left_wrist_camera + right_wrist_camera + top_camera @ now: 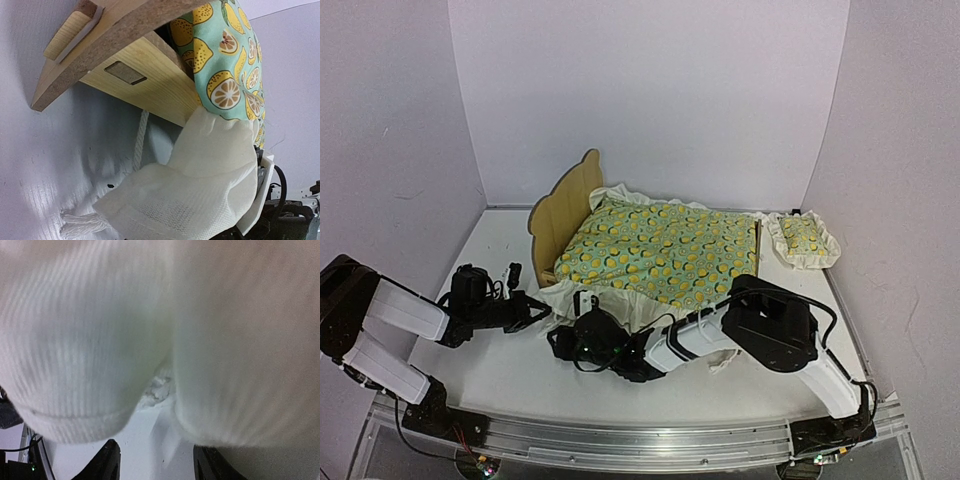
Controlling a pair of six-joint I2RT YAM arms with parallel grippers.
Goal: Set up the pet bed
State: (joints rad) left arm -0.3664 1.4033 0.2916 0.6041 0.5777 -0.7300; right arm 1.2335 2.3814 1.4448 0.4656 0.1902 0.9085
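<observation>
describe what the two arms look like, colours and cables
Both have white shells on the links and black joints: left arm, right arm. Thin black cables loop along them. The right gripper has black fingers.

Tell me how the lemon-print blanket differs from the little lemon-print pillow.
The blanket is much larger than the pillow. The blanket lies spread over the pet bed, its white ruffle hanging over the near rail. The pillow lies on the table past the bed's foot end, off it. Both share the lemon print and white ruffled edges.
</observation>
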